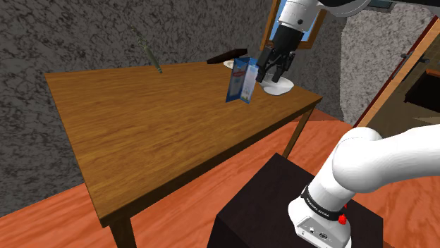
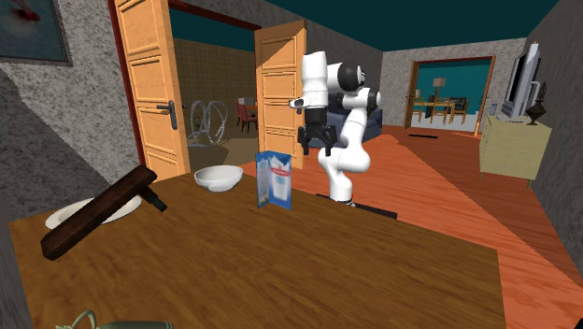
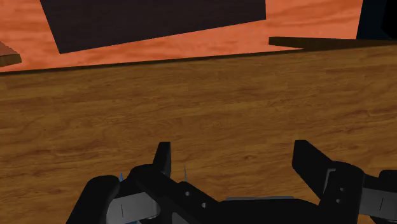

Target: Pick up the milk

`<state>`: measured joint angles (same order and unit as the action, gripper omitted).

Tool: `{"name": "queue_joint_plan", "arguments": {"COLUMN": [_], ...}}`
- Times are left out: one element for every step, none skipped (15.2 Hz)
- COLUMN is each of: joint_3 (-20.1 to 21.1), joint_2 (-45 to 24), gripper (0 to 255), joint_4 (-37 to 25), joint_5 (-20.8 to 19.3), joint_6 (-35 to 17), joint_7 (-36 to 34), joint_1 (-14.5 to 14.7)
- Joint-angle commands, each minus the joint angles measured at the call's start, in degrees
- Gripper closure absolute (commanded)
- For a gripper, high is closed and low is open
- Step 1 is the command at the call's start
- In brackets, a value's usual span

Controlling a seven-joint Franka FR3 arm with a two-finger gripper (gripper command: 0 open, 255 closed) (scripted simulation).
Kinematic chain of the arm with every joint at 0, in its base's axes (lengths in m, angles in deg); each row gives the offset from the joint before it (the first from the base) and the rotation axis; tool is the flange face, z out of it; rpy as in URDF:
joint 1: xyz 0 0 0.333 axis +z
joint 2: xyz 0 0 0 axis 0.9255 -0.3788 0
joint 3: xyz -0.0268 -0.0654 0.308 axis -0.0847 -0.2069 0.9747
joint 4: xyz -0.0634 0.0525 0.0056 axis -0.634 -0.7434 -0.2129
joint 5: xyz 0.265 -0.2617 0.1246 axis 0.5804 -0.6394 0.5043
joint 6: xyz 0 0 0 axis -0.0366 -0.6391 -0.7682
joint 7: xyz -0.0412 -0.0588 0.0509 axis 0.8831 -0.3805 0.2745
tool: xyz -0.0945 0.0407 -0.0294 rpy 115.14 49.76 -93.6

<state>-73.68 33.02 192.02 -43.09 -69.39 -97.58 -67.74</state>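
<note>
Two fingers [image 3: 164,159] of the gripper [image 3: 231,149] stand wide apart w/ nothing btwn them, just bare bench [image 3: 191,102] wood beyond. The gripper hangs above the bench, tips off the surface. The milk [image 1: 240,79], a blue & white carton, stands upright on the bench just beside the gripper and a bit lower. It is on the shoulder view's left of the fingers. The second exterior view shows a clear gap btwn carton and gripper, so no contact. A white bowl [image 1: 279,87] sits on the bench near the milk. In the shoulder view it shows just below-right of the gripper, by the bench edge. Farther from the gripper, past the milk, is a plate [image 1: 229,65] w/ a long dark block [image 1: 227,55] lying across it. Ahead of the gripper in the wrist view, beyond the bench edge, the dark stand [image 3: 159,22] sits on orange floor [image 3: 191,49].
</note>
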Motion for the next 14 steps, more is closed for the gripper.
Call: {"name": "queue_joint_plan", "arguments": {"joint_3": [0.0, 1.49, 2.94, 4.29, 5.5, 6.62, 7.6, 8.48, 9.23, 9.89, 10.4, 10.79, 11.05, 11.21], "joint_2": [0.0, -2.55, -5.1, -7.63, -10.14, -12.62, -15.05, -17.43, -19.75, -22.0, -24.17, -26.26, -28.26, -30.15], "gripper": [0, 0, 0, 0, 0, 0, 0, 0, 0, 0, 0, 0, 0, 0], "joint_4": [0.0, -2.02, -4.13, -6.33, -8.6, -10.91, -13.26, -15.63, -18.01, -20.39, -22.74, -25.06, -27.32, -29.53], "joint_5": [0.0, 0.52, 0.93, 1.2, 1.3, 1.29, 1.14, 0.9, 0.58, 0.2, -0.25, -0.72, -1.21, -1.7], "joint_6": [0.0, -0.37, -0.6, -0.7, -0.68, -0.53, -0.26, 0.12, 0.6, 1.19, 1.87, 2.64, 3.48, 4.39], "joint_7": [0.0, -5.09, -10.11, -15.11, -20.11, -25.08, -30.05, -35.0, -39.91, -44.79, -49.63, -54.43, -59.18, -63.86], "joint_1": [0.0, -1.52, -3.19, -4.89, -6.55, -8.22, -9.83, -11.41, -12.94, -14.45, -15.84, -17.17, -18.42, -19.62]}}
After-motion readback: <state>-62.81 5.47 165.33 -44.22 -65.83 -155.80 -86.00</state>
